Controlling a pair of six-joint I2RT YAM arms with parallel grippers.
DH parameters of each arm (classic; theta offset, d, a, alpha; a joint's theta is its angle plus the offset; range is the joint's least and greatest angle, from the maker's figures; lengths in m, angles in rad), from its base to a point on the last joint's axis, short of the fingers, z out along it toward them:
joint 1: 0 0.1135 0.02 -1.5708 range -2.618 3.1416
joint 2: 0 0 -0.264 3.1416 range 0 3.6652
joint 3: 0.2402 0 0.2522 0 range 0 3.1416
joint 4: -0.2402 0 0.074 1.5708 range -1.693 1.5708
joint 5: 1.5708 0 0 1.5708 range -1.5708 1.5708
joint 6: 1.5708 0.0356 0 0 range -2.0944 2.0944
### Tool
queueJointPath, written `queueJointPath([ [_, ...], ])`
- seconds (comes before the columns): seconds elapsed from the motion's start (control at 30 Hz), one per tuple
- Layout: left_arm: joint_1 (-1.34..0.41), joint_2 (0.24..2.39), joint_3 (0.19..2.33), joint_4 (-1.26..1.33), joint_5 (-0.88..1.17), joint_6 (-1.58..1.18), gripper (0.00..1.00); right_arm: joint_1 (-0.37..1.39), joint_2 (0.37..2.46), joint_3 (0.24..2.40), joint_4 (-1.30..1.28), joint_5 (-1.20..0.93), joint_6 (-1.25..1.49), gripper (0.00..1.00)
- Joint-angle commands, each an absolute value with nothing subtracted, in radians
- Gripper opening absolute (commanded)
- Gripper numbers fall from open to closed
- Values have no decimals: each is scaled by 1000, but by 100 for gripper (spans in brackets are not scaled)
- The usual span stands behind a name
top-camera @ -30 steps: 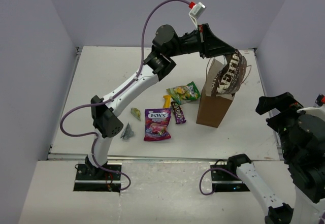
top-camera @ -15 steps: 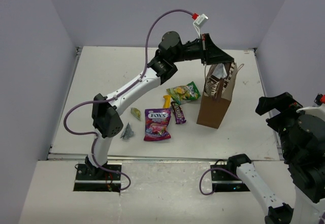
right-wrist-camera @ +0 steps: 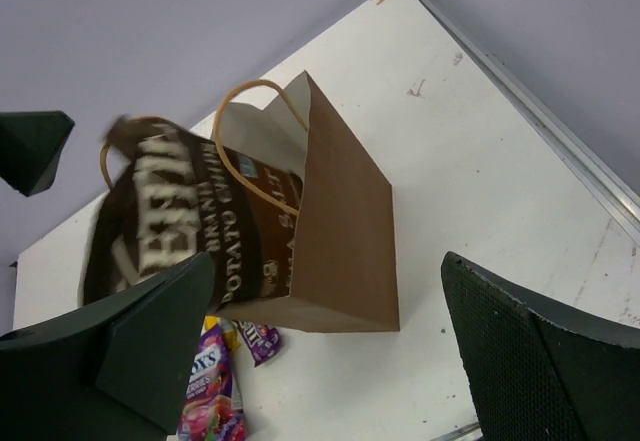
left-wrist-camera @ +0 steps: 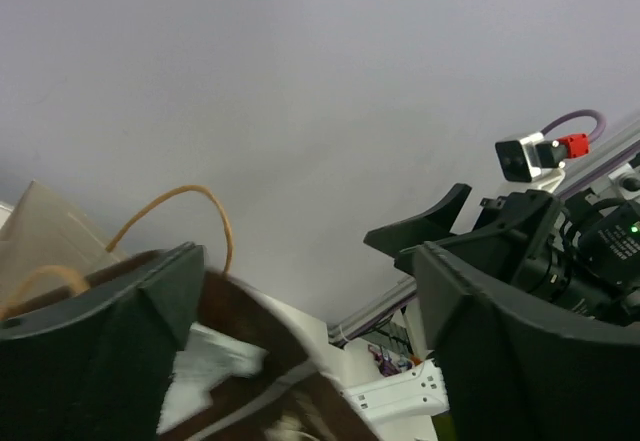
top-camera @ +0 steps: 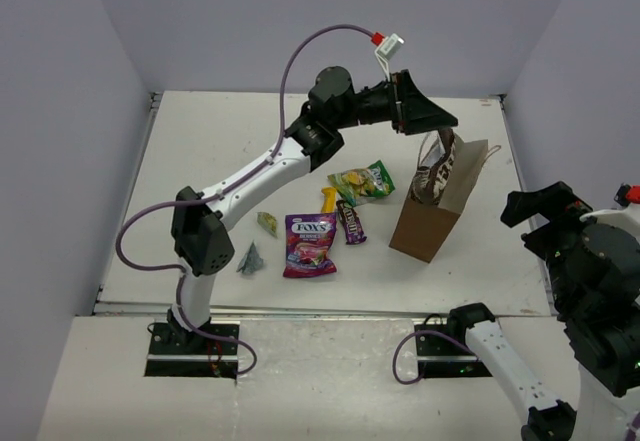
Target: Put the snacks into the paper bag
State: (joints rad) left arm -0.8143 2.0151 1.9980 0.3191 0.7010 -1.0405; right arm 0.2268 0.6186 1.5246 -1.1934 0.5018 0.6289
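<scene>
Left arm (top-camera: 258,173): white links, black joint housings, black base plate (top-camera: 165,346). Purple cable (top-camera: 297,46) runs alongside it and ends in a red connector (top-camera: 379,37) on a small white-grey module (top-camera: 390,46).
Right arm (top-camera: 590,291): mostly black housings, white lower link, purple cable at base.
Fingers (right-wrist-camera: 545,366): matte black, wedge-shaped, finely textured.

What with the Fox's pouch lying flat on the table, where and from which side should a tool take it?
Probably its near half, from straight above, closing across the left and right edges. The purple Fox's pouch lies flat, label up, so nothing gets under it from the side; the dark purple bar crowds its far right corner, while the near half sits clear.
</scene>
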Motion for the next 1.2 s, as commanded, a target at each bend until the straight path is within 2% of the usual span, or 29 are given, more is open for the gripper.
queueJointPath([
  [0.0,-821,1930,2028,334,670,-1011,100,224,607,1519,-1167,489,640,99],
  [0.27,-769,1864,2056,148,603,-879,100,222,600,1512,-1169,477,638,99],
  [0.43,-694,1705,1821,-25,439,-769,100,222,601,1514,-1173,477,623,99],
  [0.57,-676,1667,1738,-424,257,-628,100,221,600,1516,-1177,477,614,99],
  [0.77,-675,1635,1563,-523,137,-568,100,222,600,1500,-1177,453,611,99],
  [0.97,-678,1745,1569,-526,149,-560,100,222,588,1479,-1177,433,614,99],
  [1.1,-715,1844,1653,-546,144,-516,100,222,591,1480,-1184,430,611,99],
  [1.17,-759,1917,1770,-601,83,-451,100,222,598,1494,-1196,428,607,99],
])
